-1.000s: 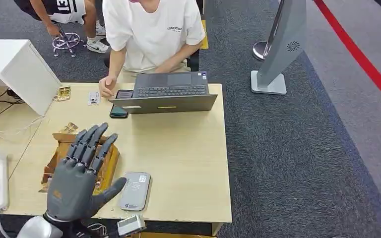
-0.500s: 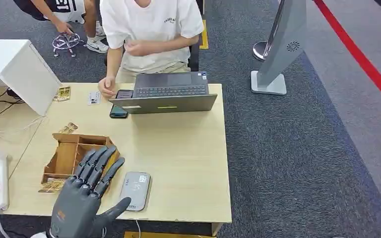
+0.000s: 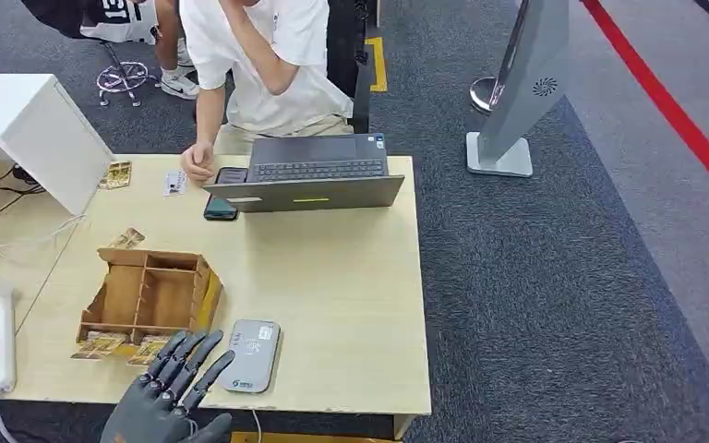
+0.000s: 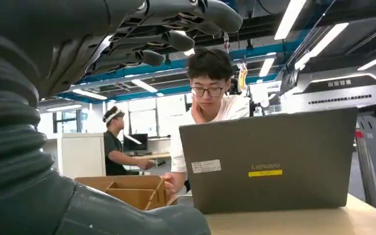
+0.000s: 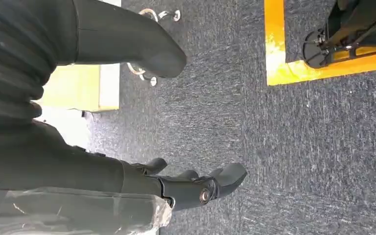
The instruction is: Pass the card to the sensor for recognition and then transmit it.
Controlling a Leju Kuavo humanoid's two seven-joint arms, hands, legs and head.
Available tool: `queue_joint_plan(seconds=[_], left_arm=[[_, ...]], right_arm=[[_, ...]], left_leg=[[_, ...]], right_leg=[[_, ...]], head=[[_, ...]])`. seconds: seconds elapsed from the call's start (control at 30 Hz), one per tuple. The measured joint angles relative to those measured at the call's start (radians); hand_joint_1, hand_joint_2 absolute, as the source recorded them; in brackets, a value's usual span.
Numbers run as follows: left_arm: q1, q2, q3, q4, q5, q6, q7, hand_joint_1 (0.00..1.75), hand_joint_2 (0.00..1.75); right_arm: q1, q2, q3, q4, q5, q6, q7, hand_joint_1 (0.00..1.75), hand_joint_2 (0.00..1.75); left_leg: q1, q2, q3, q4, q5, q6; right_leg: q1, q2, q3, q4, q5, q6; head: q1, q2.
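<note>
— Where's the left robot hand (image 3: 168, 401)?

— At the near edge of the desk (image 3: 351, 305), fingers (image 3: 187, 358) spread and stretched forward, holding nothing. It sits just in front of the wooden box (image 3: 152, 295), beside the grey card reader (image 3: 251, 355).

— And the cards?

— Some cards (image 3: 102, 344) lie flat against the box's near side, just ahead of the fingertips. A few more lie further back, near the white cabinet (image 3: 32, 125).

— The right robot hand (image 5: 127, 117)?

— Hanging over the grey carpet (image 5: 298, 147), fingers loosely apart, nothing in it.

— Anyone at the desk?

— A person (image 3: 263, 65) in a white shirt sits behind the open laptop (image 3: 309, 180), one hand resting near a phone (image 3: 221, 208).
</note>
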Motion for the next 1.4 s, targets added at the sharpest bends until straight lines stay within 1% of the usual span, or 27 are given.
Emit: queue_joint_plan(seconds=[0.23,0.53,0.57,0.63,0.73,0.83,1.03,1.33,1.4], left_arm=[[0.0,0.014,-0.002,0.018,0.001,0.0,0.0,0.0,1.75],[0.0,0.017,-0.005,0.027,0.0,0.0,0.0,0.0,1.75],[0.0,0.018,-0.006,0.029,-0.017,0.003,0.006,0.0,1.75],[0.001,0.029,-0.006,0.037,-0.049,0.038,0.03,0.0,1.75],[0.007,0.06,-0.006,0.083,-0.064,0.132,0.061,0.0,1.75],[0.017,0.081,-0.006,0.116,-0.065,0.159,0.064,0.0,1.75],[0.029,0.096,-0.006,0.15,-0.068,0.161,0.068,0.0,1.75],[0.029,0.099,-0.006,0.168,-0.068,0.16,0.07,0.0,1.75],[0.03,0.1,-0.006,0.172,-0.066,0.159,0.079,0.0,1.75]], right_arm=[[0.002,0.0,0.0,0.0,0.0,0.0,0.0,0.0,1.75],[0.002,0.0,0.0,0.0,0.0,0.0,0.0,0.0,1.75],[0.002,0.0,0.0,0.0,0.0,0.0,-0.002,0.0,1.75],[0.003,0.0,0.0,0.0,-0.003,0.0,-0.007,0.0,1.75],[0.003,0.0,0.001,0.004,-0.007,-0.004,-0.016,0.0,1.75],[0.004,0.0,0.001,0.008,-0.007,-0.008,-0.019,0.0,1.75],[0.005,0.0,0.002,0.014,-0.007,-0.011,-0.023,0.0,1.75],[0.005,0.0,0.002,0.018,-0.007,-0.011,-0.023,0.0,1.75],[0.005,0.0,0.002,0.019,-0.01,-0.014,-0.026,0.0,1.75]], left_leg=[[0.0,0.0,0.0,0.0,0.0,0.0],[0.0,0.0,0.0,0.0,0.0,0.0],[0.0,0.0,0.0,0.0,0.0,0.0],[0.0,0.0,0.0,0.0,0.0,0.0],[0.0,0.0,0.0,0.0,0.0,0.0],[0.001,0.0,0.0,0.0,0.0,0.0],[0.001,0.0,0.0,0.0,-0.001,-0.001],[0.001,0.0,0.0,0.0,-0.001,-0.001],[0.001,0.0,0.0,0.0,-0.001,-0.001]], right_leg=[[0.0,0.0,0.0,0.0,0.0,0.0],[0.0,0.0,0.0,0.0,0.0,0.0],[0.0,0.0,0.0,0.0,0.0,0.0],[0.0,0.0,0.0,0.0,0.0,0.0],[0.0,0.0,0.0,0.0,0.0,-0.001],[0.001,0.0,0.0,0.0,-0.001,-0.001],[0.001,0.0,0.0,0.0,-0.001,-0.001],[0.001,0.0,0.0,0.0,-0.001,-0.001],[0.001,0.0,0.0,0.0,-0.001,-0.001]], head=[[0.0,0.0],[0.0,0.0],[0.0,0.0],[0.0,0.0],[0.0,0.0],[0.0,0.0],[0.0,0.0],[0.0,0.0],[0.0,0.0]])
